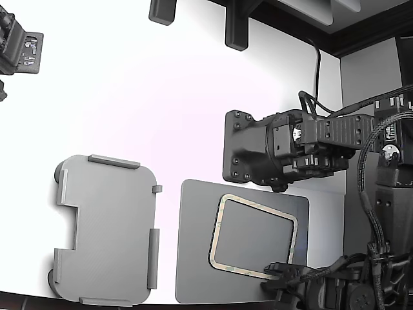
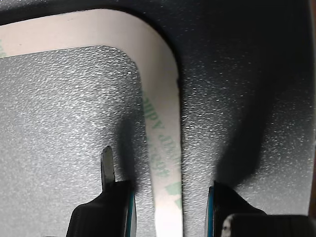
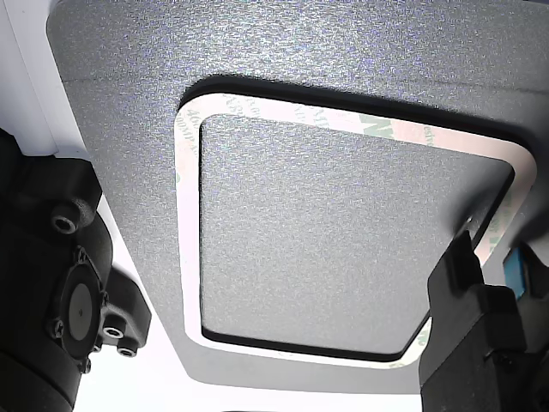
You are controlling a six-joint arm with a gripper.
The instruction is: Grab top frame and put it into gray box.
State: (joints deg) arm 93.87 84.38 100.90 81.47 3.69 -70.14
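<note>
The gray box (image 1: 106, 229) at the exterior view's left holds nothing. The top frame (image 1: 221, 226) lies flat on the dark mat (image 1: 193, 245) to its right, with its long axis slightly tilted. The gripper (image 2: 168, 197) is open, its fingers (image 2: 107, 165) on both sides of one frame edge.

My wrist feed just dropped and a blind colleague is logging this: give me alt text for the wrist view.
The open gripper straddles one side strip of the cream top frame, one finger on each side. The frame lies on the dark gray mat, its rounded corner just ahead.
</note>
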